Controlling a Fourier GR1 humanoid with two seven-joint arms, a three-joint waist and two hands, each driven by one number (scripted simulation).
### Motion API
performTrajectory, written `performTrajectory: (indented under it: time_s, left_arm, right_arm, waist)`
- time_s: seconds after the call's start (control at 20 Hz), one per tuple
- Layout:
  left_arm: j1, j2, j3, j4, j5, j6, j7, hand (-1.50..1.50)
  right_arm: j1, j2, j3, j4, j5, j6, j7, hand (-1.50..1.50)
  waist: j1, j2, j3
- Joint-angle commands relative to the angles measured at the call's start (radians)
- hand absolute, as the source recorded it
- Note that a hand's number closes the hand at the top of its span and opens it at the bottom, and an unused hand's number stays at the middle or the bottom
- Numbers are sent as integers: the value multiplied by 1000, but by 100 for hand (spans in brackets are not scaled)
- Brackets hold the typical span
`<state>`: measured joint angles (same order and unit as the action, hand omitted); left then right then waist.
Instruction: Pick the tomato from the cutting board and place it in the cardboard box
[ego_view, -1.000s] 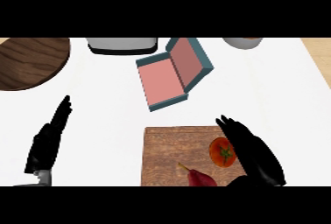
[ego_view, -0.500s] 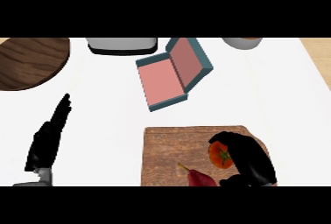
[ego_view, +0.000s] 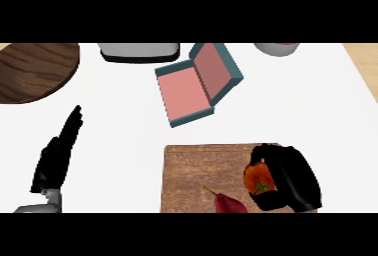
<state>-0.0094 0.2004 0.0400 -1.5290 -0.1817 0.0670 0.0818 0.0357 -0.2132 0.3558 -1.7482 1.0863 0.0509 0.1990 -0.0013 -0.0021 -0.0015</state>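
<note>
The white table (ego_view: 118, 130) fills the head view and carries all items. At the upper left edge lies a round dark wooden board (ego_view: 33, 70), partly cut off by the view's border. The brown wooden cutting board (ego_view: 203, 175) lies at the lower middle of the table, running out of view at the bottom. Above it, well apart, sits the cardboard box (ego_view: 196, 85), open, with teal outer walls and a pink interior, its lid tilted back toward the upper right. A grey and black appliance (ego_view: 139, 51) stands at the top edge, just left of the box, and a grey round container (ego_view: 277, 48) shows at the top right. The right robot hand (ego_view: 295, 177) lies over the right side of the cutting board, fingers and thumb curled round the tomato (ego_view: 258, 178), which is just coming up off the board and is partly hidden by the hand. The left robot hand (ego_view: 57, 152) shows at the lower left, fingers straight and pressed together, holding nothing. A dark red pear (ego_view: 227, 201) lies on the board's lower edge, just beside the tomato
</note>
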Motion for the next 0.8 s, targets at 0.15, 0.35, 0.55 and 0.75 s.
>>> performTrajectory:
  time_s: [0.15,0.35,0.55,0.75]
  left_arm:
    - [18,-3,-8,-69,4,-14,63,0]
    - [67,7,12,-40,15,-24,-27,0]
    - [-23,-11,1,-47,-22,4,74,0]
    - [0,-7,16,-9,-4,-16,8,0]
  right_arm:
    - [-6,1,-168,41,62,34,218,150]
    - [-77,7,-235,20,106,167,404,150]
    - [-89,32,-208,-92,162,201,477,150]
    - [-231,17,-306,-163,25,265,411,150]
  waist:
    - [0,1,2]
    - [5,1,0]
    - [-2,1,1]
    - [2,1,1]
